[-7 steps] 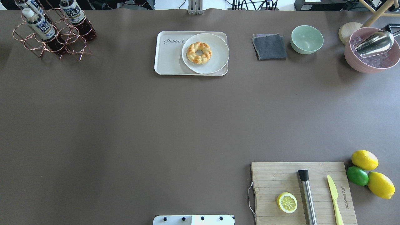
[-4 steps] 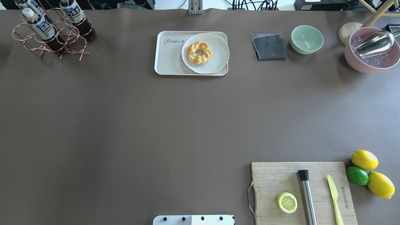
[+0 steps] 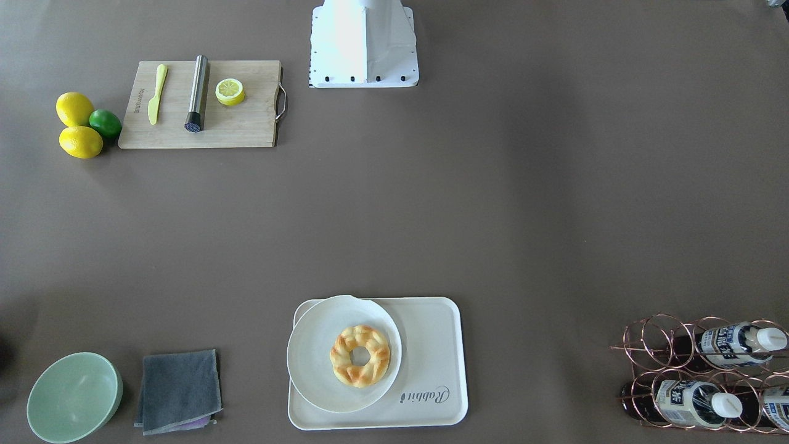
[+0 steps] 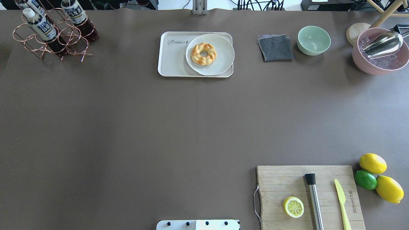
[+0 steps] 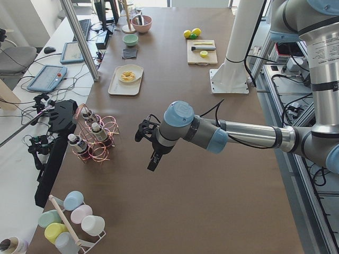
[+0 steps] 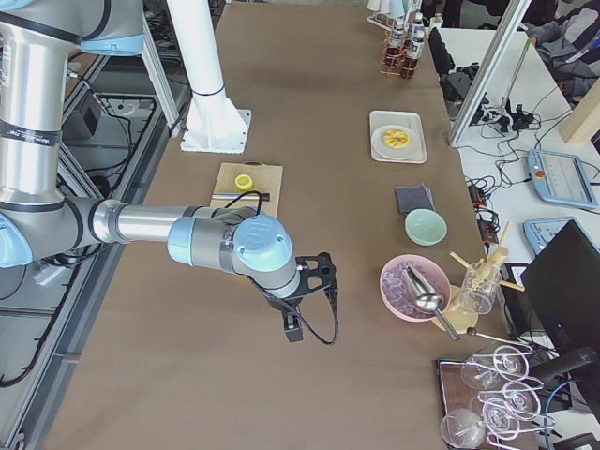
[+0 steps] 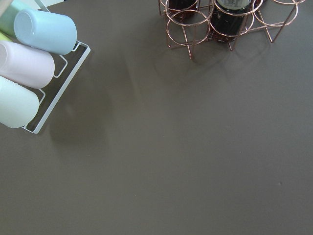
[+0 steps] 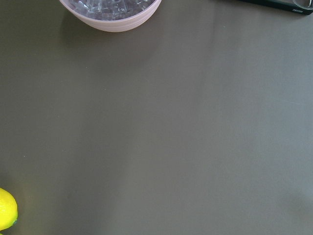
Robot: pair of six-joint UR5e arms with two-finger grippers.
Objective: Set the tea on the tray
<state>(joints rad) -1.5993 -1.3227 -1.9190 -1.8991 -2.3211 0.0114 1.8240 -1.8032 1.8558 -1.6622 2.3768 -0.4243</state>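
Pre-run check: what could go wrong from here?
The tea sits in a copper rack beside other bottles; lifting it could snag a ring or knock a neighbour. The plate covers about half of the tray; the bottle might land on its rim and tip.

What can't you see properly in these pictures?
Left end effector: open or shut unclear, only the left side view shows it, small.
Right end effector: same, right side view only.
One tea bottle: cut off by the front view's right edge.
Tray: partly covered by the plate.
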